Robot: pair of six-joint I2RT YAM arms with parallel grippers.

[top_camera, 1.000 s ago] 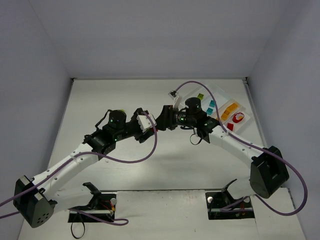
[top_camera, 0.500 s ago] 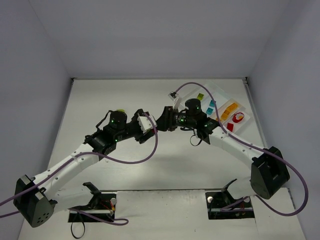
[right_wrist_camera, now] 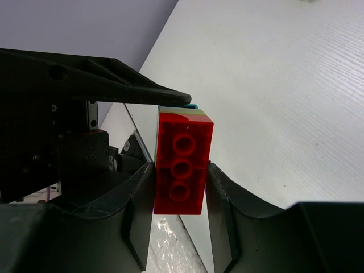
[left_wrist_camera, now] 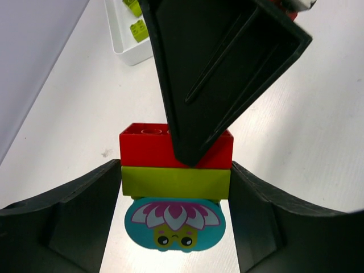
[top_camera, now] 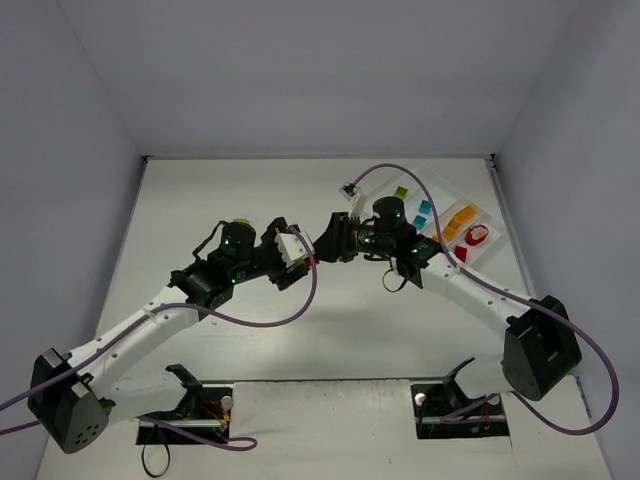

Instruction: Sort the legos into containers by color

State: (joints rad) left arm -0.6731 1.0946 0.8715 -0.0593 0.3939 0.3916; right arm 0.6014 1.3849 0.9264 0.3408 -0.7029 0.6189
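Between the two arms, above the table, hangs a small stack of legos: a red brick (left_wrist_camera: 142, 149) on a lime green brick (left_wrist_camera: 170, 182), with a round teal piece (left_wrist_camera: 175, 224) bearing a flower face under them. My left gripper (left_wrist_camera: 175, 173) is opening around the lime green brick, one finger at each end. My right gripper (right_wrist_camera: 180, 170) is shut on the red brick (right_wrist_camera: 181, 165), and its black finger (left_wrist_camera: 216, 68) covers part of that brick in the left wrist view. In the top view both grippers meet at the stack (top_camera: 312, 260). The white tray (top_camera: 441, 198) lies at the back right.
The tray's compartments hold lime green (top_camera: 401, 192), teal (top_camera: 423, 208), orange (top_camera: 460, 220) and red (top_camera: 478, 235) pieces. One end of the tray (left_wrist_camera: 122, 54), with lime bricks (left_wrist_camera: 138, 28) in it, shows in the left wrist view. Purple cables loop over both arms.
My right gripper has closed in on the stack and shut on the red brick. The left gripper has begun to let go of the lime green brick and hardly moved.
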